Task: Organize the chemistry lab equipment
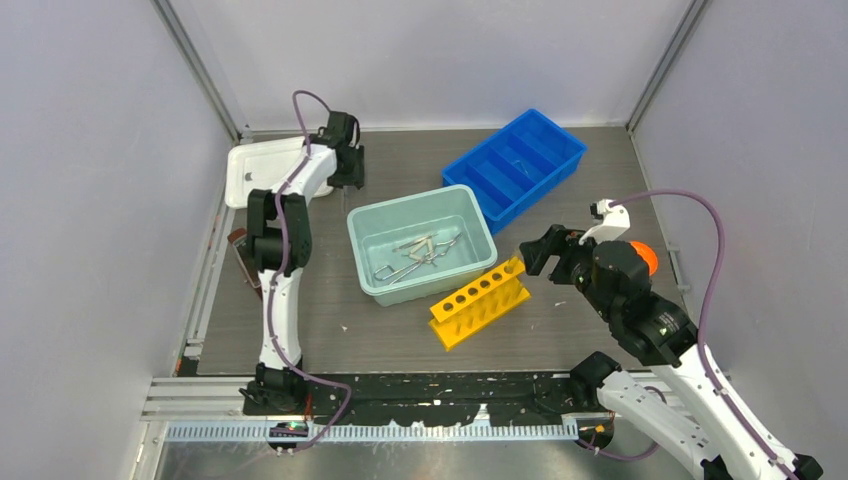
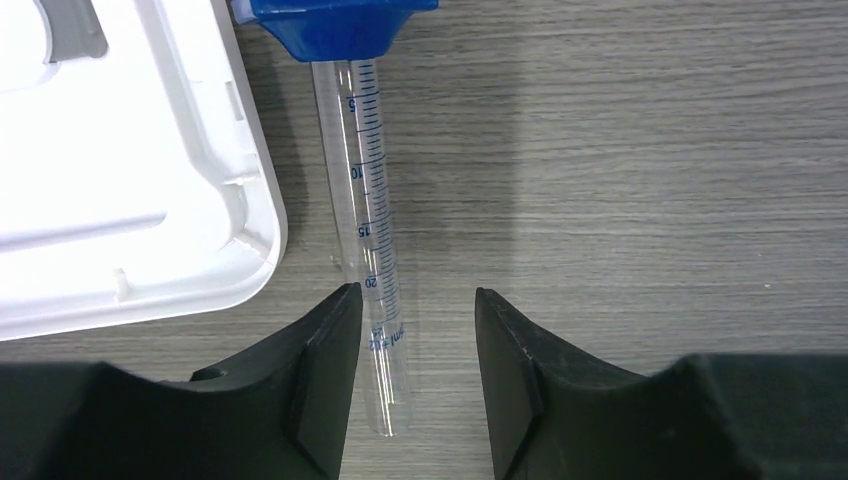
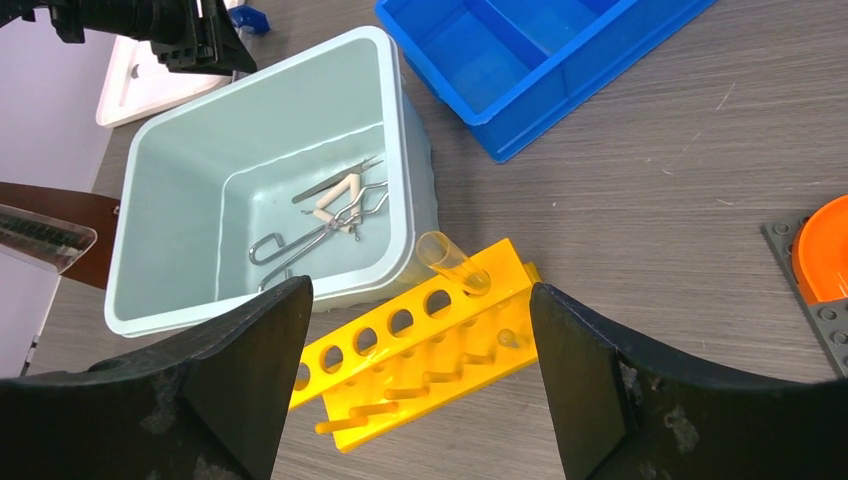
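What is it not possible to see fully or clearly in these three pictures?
1. Tube: left wrist view, the top edge cuts its blue base; top view, the left arm hides it.
2. Metal tools in the teal tub: top view, too small to tell apart.
3. Blue tray: right wrist view, cut by the top edge.
4. Orange thing: right wrist view, cut by the right edge.

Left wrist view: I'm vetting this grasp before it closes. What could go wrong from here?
The tube lies off-centre in the open left gripper, close by one finger, so closing may shove or roll it instead of pinching it. The white tray sits right beside the tube, so that finger could catch its corner.
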You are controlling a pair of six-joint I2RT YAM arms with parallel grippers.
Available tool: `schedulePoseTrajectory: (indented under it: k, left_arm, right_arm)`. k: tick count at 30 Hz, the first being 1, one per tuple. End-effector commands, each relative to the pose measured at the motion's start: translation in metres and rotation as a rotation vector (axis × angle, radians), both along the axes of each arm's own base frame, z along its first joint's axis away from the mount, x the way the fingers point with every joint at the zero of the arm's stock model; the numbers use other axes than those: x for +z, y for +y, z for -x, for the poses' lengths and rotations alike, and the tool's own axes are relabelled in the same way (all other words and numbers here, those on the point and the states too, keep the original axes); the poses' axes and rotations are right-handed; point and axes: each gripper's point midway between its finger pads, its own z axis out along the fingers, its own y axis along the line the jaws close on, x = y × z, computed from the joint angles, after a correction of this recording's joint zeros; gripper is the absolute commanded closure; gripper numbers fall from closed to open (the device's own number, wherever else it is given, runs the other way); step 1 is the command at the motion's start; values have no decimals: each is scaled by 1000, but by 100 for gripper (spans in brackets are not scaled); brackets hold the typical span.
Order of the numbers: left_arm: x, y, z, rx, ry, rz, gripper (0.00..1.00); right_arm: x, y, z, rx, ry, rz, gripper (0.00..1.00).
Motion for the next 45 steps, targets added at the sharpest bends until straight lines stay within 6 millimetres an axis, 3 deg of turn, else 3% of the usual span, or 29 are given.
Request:
schedulePoseTrajectory:
  k: [1, 12, 21, 26, 34, 39, 45]
  left_arm:
    - [7, 7, -15, 11, -43, -4, 53]
    - [-20, 2, -10, -15, 8, 24, 60]
    - [-2, 2, -10, -38, -20, 21, 78]
    - [30, -4, -10, -39, -77, 63, 82]
    - [102, -18, -7, -61, -212, 161, 85]
    - [139, -30, 9, -91, -271, 249, 86]
    - [186, -47, 41, -171, -353, 357, 86]
  right_arm:
    - [8, -5, -4, -27, -25, 14, 14]
    - [4, -6, -9, -34, -22, 38, 13]
    - [3, -3, -12, -29, -26, 36, 13]
    - [5, 0, -15, -24, -35, 24, 13]
    - [19, 8, -16, -2, -54, -17, 14]
    - [25, 12, -17, 5, -65, -41, 14]
    - [38, 24, -19, 44, -71, -94, 15]
